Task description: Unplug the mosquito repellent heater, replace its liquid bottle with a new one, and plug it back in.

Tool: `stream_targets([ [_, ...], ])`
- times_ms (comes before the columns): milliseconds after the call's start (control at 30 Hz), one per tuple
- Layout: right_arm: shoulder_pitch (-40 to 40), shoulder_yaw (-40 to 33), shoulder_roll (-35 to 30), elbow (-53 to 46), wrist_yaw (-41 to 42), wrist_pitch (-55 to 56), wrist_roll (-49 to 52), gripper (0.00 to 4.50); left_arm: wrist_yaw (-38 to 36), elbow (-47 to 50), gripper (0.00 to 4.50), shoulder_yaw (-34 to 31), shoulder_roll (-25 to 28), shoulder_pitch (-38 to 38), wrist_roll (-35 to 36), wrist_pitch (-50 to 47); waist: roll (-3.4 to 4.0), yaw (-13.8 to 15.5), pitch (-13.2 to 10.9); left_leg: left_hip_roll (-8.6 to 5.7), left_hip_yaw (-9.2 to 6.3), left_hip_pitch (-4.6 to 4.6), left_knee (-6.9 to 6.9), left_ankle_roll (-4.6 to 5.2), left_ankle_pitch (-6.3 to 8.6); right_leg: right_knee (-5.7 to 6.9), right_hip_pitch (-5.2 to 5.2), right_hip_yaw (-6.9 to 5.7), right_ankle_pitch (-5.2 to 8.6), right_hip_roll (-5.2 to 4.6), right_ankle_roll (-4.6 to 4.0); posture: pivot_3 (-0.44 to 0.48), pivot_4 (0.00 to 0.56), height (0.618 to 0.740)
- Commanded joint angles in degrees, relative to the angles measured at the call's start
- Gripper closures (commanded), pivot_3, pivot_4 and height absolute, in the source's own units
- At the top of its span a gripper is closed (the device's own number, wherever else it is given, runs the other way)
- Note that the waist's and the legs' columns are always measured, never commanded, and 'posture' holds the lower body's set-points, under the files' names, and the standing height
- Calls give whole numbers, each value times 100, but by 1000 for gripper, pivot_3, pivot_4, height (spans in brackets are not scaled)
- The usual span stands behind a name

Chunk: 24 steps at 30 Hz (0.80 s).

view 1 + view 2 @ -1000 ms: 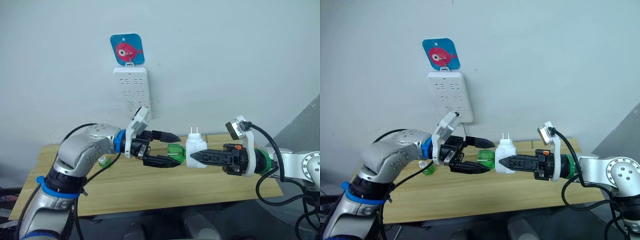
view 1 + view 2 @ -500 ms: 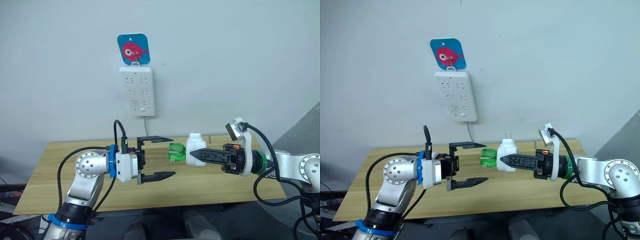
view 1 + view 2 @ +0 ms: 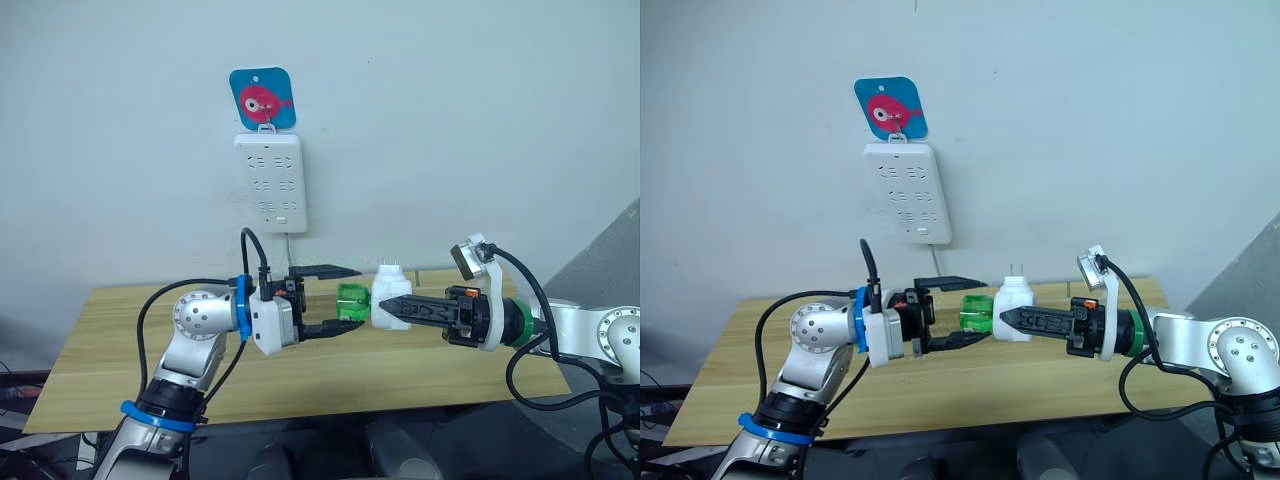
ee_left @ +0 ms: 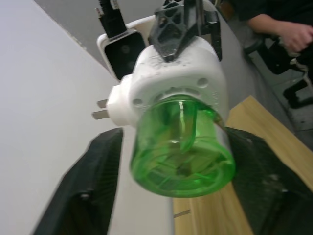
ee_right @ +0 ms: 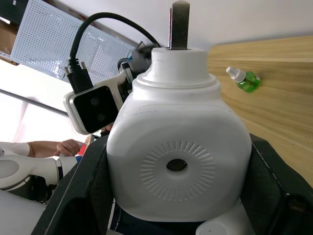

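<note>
Above the wooden table [image 3: 420, 375], my right gripper [image 3: 385, 311] clamps the mosquito repellent heater [image 3: 388, 297], prongs toward twelve o'clock. At its nine o'clock, my left gripper [image 3: 352, 297] stands wide, its fingers [image 4: 83, 196] flanking the attached green bottle [image 4: 182, 149] without touching. I see the new one [image 5: 244, 79] standing on the tabletop, well apart.

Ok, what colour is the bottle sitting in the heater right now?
Translucent green; the bottle in the white heater shows best in the left wrist view.
</note>
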<state>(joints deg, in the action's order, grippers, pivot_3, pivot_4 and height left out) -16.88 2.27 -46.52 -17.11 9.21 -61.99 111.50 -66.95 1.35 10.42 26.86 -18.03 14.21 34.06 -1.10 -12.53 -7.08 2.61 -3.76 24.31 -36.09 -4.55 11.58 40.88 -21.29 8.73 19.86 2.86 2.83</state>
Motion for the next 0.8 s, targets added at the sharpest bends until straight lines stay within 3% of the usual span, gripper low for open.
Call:
stream_targets([
  [33,-105,-129,29,-106,18,43,150,1496,47,240,2241,23,84,-42,227,-163,0,-2,0,0,0,0,0,0,0,0,0,0,0,0,0,-211,74,740],
  [133,-104,-130,23,-132,13,39,150,1496,-158,576,2242,97,343,-35,602,-818,0,-6,0,0,-1,0,1,0,0,0,-1,-1,0,0,0,-213,74,740],
  [200,-92,-129,2,-177,38,24,150,1496,-97,1041,2242,171,771,-62,1057,-2490,0,-16,0,1,-2,0,2,0,0,0,-2,-2,0,1,0,-212,75,740],
  [300,-92,-102,-84,-263,135,-51,150,1496,655,1476,2242,112,1482,-757,3022,-6450,0,-19,-1,2,-16,4,1,0,0,7,-4,-12,1,2,0,-201,74,740],
  [400,-108,-51,-147,-304,213,-97,150,1496,744,1395,2242,34,1813,-1374,4183,-8490,-1,-9,-2,-3,-35,8,0,0,0,9,-2,-37,1,3,0,-196,74,740],
  [567,-180,49,-180,-341,320,-140,150,1496,700,759,2242,-97,1624,-1972,4653,-9620,0,-11,-2,-2,-38,6,5,0,0,5,-3,-43,2,8,-1,-193,72,740],
  [733,-173,75,-178,-370,318,-97,150,1496,201,1155,2242,15,1643,-1656,3770,-8556,0,-2,-2,-1,-37,6,7,0,0,3,-3,-39,2,9,-3,-198,69,740],
  [800,-153,77,-182,-377,313,-76,150,1496,49,1403,1498,-38,1628,-1467,3528,-8118,0,14,-2,0,-37,6,7,0,0,2,-2,-38,2,8,-3,-195,71,740],
])
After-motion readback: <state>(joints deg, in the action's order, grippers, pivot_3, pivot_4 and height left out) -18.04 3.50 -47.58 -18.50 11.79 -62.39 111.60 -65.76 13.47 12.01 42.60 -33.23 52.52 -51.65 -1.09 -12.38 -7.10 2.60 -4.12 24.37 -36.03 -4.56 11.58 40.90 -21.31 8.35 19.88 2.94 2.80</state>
